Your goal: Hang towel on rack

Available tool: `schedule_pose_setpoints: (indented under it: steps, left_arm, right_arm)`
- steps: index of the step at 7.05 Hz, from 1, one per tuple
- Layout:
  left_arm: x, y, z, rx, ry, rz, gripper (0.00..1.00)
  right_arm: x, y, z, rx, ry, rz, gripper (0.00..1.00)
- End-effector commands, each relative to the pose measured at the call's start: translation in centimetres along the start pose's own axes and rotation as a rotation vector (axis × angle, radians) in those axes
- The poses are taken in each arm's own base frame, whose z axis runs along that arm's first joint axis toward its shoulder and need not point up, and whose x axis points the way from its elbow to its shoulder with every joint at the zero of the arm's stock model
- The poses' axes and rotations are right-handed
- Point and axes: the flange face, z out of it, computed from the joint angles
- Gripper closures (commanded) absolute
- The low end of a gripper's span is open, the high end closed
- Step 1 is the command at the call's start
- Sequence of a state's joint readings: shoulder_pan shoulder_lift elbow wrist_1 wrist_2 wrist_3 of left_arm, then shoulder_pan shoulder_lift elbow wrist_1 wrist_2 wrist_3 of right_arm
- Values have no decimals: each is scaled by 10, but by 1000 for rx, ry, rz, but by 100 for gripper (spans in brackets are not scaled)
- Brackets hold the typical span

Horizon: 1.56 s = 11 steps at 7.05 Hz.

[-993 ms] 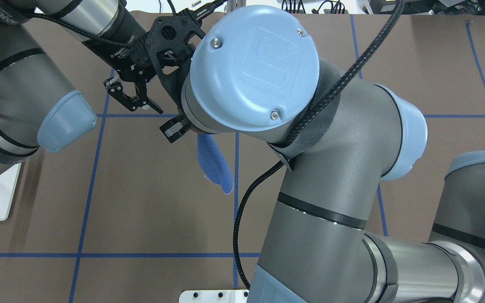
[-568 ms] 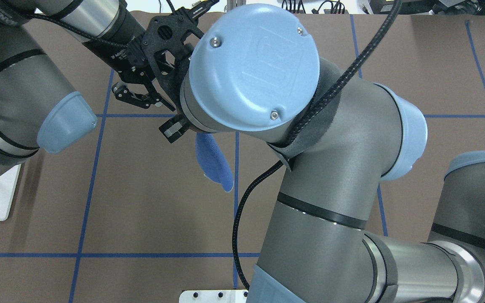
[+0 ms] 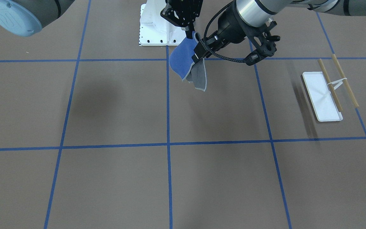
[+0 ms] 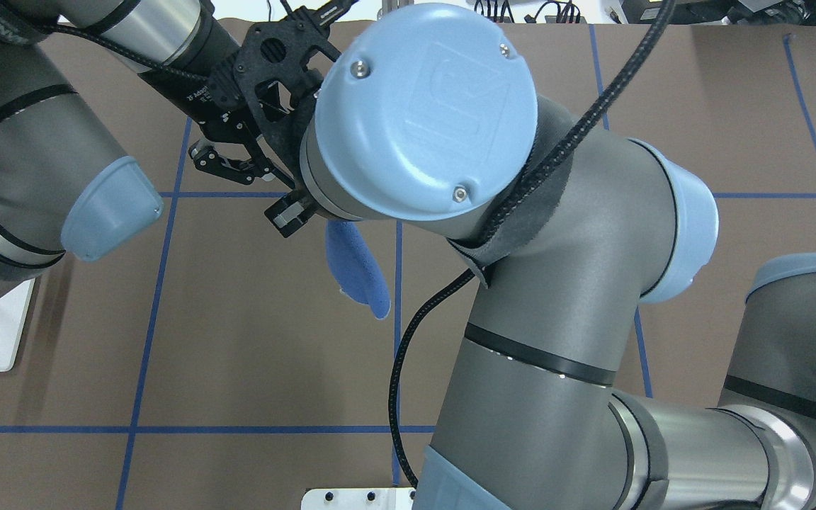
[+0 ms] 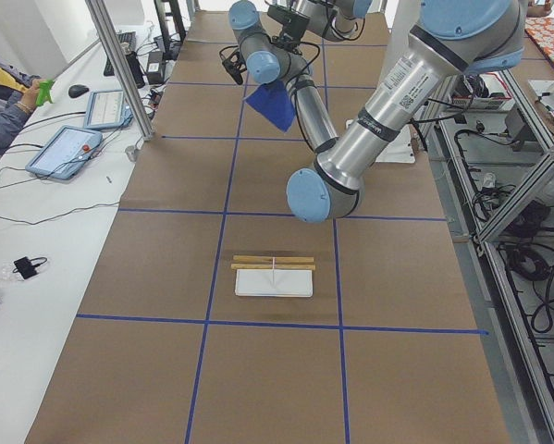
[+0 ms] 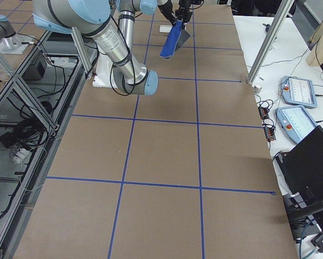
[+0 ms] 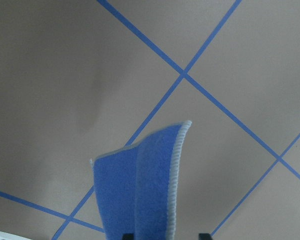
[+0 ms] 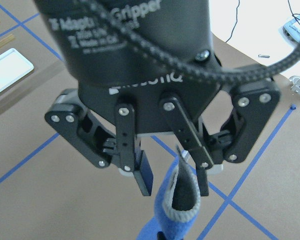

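towel (image 3: 183, 60): upper centre of the front-facing view, hanging clear above the table (image 3: 106, 111), directly under the right gripper (image 3: 188, 31)
left gripper (image 8: 173, 185): centre of the right wrist view, one finger on each side of the towel's top fold
rack (image 3: 321, 95): right-middle of the front-facing view, on the table, well apart from the towel
pedestal (image 3: 152, 28): top centre of that view, just left of the right gripper
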State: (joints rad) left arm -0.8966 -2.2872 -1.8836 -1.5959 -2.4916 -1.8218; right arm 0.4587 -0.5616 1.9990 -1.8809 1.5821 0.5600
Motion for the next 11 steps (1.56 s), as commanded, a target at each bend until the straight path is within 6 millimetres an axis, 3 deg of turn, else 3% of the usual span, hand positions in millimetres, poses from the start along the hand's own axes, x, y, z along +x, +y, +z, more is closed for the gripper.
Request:
schedule_pose_setpoints:
  steps: [1, 4, 5, 7, 9, 10, 11]
  left_arm:
    - [-2, 1, 1, -16, -6, -2, 100]
    - [-7, 2, -2, -20, -3, 9, 100]
    - [-9, -1, -9, -10, 4, 15, 100]
    - [-33, -28, -43, 51, 34, 45, 100]
    - [-63, -47, -71, 112, 50, 125, 100]
    - [-93, -58, -82, 176, 44, 188, 100]
    - [-139, -73, -83, 252, 6, 224, 100]
  right_arm:
    - [0, 0, 0, 0, 0, 0, 100]
    - [4, 5, -9, 14, -7, 0, 100]
    - [13, 20, -9, 10, -2, 13, 2]
    - [50, 75, -33, 26, -5, 11, 0]
    - [85, 90, -39, 24, 46, 38, 0]
    - [113, 100, -37, 13, 95, 57, 0]
    - [132, 102, -34, 3, 134, 75, 0]
